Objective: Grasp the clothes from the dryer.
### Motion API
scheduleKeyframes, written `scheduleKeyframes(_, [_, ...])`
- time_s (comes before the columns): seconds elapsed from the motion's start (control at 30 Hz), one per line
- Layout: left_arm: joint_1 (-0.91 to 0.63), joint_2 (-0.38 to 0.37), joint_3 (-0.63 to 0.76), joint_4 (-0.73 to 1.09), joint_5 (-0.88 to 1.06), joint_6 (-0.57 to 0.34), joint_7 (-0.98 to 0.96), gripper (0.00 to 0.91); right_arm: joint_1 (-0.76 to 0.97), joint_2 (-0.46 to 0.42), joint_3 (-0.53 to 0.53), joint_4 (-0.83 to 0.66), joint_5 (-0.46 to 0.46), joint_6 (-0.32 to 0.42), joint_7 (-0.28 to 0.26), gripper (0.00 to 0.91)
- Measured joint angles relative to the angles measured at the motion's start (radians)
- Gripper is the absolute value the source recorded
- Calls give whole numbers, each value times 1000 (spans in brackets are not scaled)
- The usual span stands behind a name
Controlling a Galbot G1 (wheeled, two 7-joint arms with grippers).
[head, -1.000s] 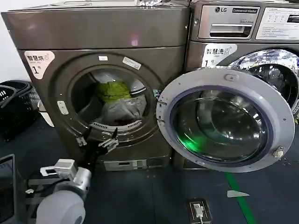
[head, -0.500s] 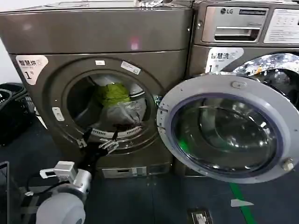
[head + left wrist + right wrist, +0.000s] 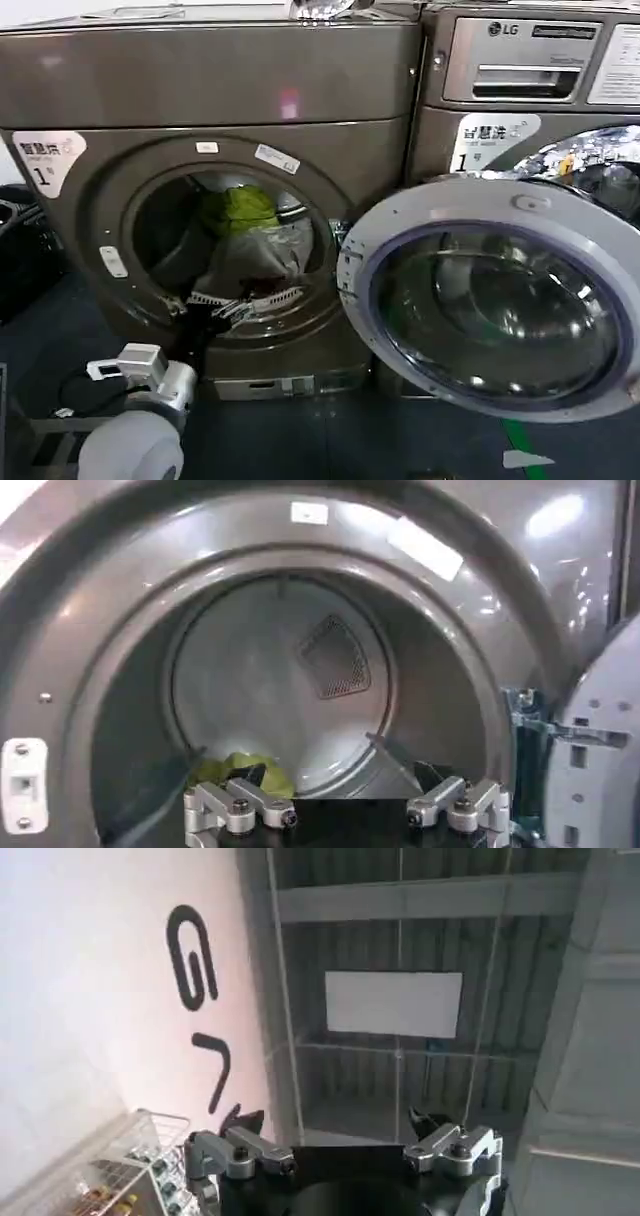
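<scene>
The dryer stands with its round porthole open. Inside the drum lie the clothes: a lime-green garment on top of a pale grey-white one. My left gripper is at the porthole's lower rim, just in front of and below the heap, open and holding nothing. In the left wrist view the left gripper faces into the drum, and a bit of the green garment shows beside one finger. My right gripper is open and empty, pointing up at a wall and ceiling.
The dryer's round glass door hangs open to the right, in front of the LG machine. A dark basket sits on the floor at the left. A wire basket shows beside the right gripper.
The dryer has grown larger in the head view as I have come closer. The left gripper has stayed at the opening's lower rim, still open.
</scene>
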Motion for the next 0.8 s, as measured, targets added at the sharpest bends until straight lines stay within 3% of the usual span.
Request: scheduleKeyframes(0.8, [2,-6,2,1,10,0,-4,907,-8,2,11,2,9,3,-1,907])
